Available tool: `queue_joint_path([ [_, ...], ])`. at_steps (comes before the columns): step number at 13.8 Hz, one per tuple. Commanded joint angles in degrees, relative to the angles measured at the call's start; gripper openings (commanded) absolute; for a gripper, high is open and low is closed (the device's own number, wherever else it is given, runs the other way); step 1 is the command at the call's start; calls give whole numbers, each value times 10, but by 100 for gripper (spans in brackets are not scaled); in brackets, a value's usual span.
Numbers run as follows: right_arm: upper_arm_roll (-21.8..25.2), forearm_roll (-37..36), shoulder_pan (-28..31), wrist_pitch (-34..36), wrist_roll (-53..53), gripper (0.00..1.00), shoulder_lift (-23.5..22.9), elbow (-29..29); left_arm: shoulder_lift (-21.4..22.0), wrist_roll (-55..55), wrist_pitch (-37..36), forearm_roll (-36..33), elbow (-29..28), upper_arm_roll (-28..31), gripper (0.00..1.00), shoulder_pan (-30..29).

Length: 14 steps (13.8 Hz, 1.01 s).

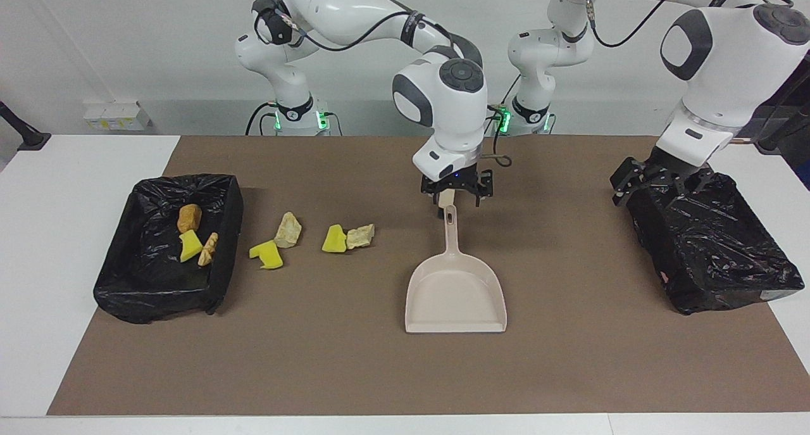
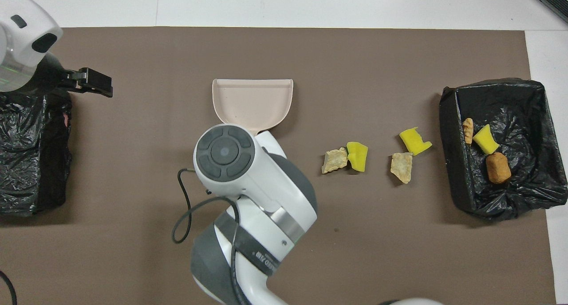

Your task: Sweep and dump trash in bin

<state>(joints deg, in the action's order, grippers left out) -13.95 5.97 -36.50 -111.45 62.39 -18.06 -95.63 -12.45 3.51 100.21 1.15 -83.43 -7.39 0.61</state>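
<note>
The beige dustpan [image 1: 455, 296] [image 2: 253, 105] lies flat on the brown mat, its handle [image 1: 449, 232] pointing toward the robots. My right gripper [image 1: 457, 191] hangs open just above the handle's end, holding nothing. Loose trash lies on the mat between dustpan and bin: a yellow sponge chunk [image 1: 333, 239] [image 2: 357, 156] touching a beige lump [image 1: 361, 235] [image 2: 335, 160], then another lump [image 1: 288, 229] [image 2: 402, 166] and sponge chunk [image 1: 269, 254] [image 2: 415, 140]. The black-lined bin [image 1: 164, 296] [image 2: 450, 163] holds a bread roll [image 1: 189, 218], a sponge piece and a pale lump. My left gripper [image 1: 661, 183] is open.
A second black-bagged box [image 1: 715, 251] [image 2: 31, 154] stands at the left arm's end of the table, with my left gripper over its edge farther from the robots. In the overhead view my right arm [image 2: 248, 198] covers the dustpan's handle.
</note>
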Motion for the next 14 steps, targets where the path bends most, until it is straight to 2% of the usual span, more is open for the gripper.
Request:
queue_joint_path([
  [1, 2, 19, -29, -65, 30, 100, 59, -136, -3, 8, 2, -5, 10, 5, 100, 6],
  [5, 2, 26, -61, -124, 54, 100, 79, -226, -2, 8, 2, -5, 11, 5, 100, 6],
  [9, -2, 54, -81, -136, 63, 100, 87, -231, -1, 8, 2, -5, 10, 5, 100, 7],
  [12, -2, 54, -81, -148, 58, 58, 86, -235, -1, 8, 2, -5, 10, 5, 100, 7],
  [14, -2, 54, -80, -164, 61, 49, 85, -236, -1, 8, 2, -5, 10, 5, 100, 7],
])
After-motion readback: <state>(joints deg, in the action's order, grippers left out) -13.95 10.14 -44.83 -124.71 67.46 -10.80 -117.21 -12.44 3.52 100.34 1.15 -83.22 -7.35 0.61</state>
